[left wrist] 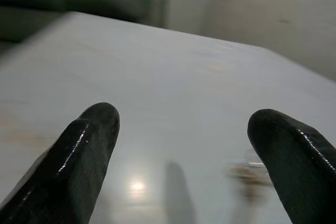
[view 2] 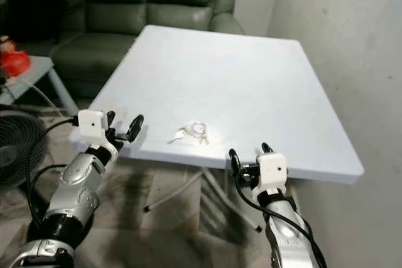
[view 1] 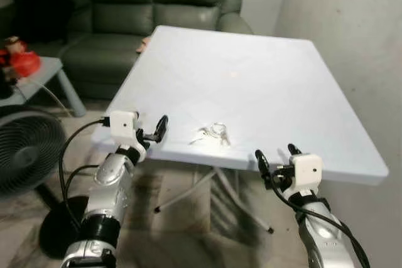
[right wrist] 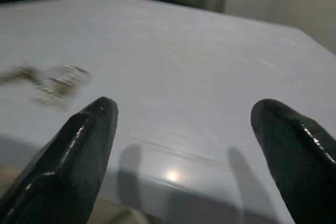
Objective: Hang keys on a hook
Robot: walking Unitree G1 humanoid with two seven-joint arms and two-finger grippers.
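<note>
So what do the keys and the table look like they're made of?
Keys: probably metal, silvery and shiny, with bright glints on the ring. Table: top looks like smooth white plastic, slightly glossy since it mirrors a light spot; that's a guess.

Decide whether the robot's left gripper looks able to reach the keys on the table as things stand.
Probably yes. The left gripper is open at the table's near edge, and the keys lie close by near that edge, with bare tabletop between them.
</note>
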